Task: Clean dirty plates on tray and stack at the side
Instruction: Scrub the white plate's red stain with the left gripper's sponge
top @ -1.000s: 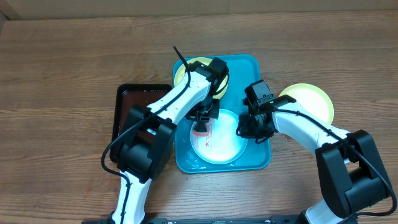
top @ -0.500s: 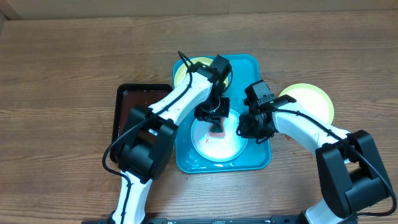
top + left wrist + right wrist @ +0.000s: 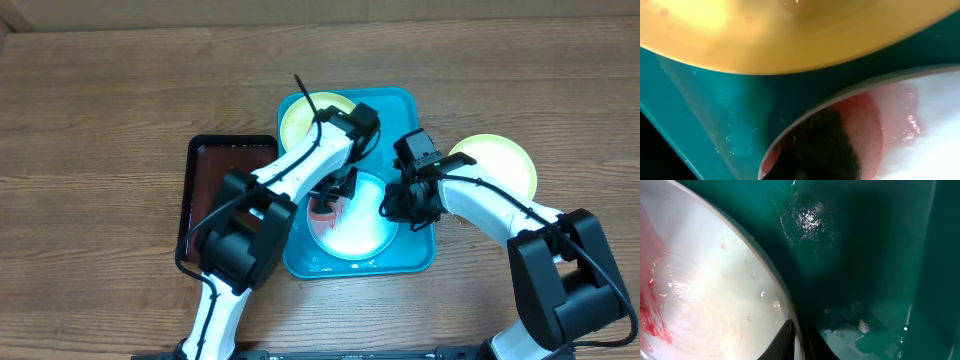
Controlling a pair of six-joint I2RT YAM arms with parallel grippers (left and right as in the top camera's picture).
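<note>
On the turquoise tray [image 3: 420, 255] lies a white plate [image 3: 355, 240] with a red smear at its left. My left gripper [image 3: 328, 200] is shut on a dark sponge [image 3: 822, 147], which presses on that smeared left edge. My right gripper [image 3: 393, 208] is shut on the white plate's right rim. One dark finger [image 3: 782, 340] sits inside the rim and the other outside it. A pale yellow plate [image 3: 305, 115] lies at the tray's far end. Another yellow-green plate [image 3: 500, 160] rests on the table to the right of the tray.
A black tray [image 3: 200, 190] with a reddish-brown inside lies just left of the turquoise tray. Water drops shine on the turquoise tray's floor [image 3: 812, 215]. Bare wooden table lies on all sides.
The left gripper swept the sponge right across the white plate, then back to its left edge. The right gripper and the plate stayed still.
</note>
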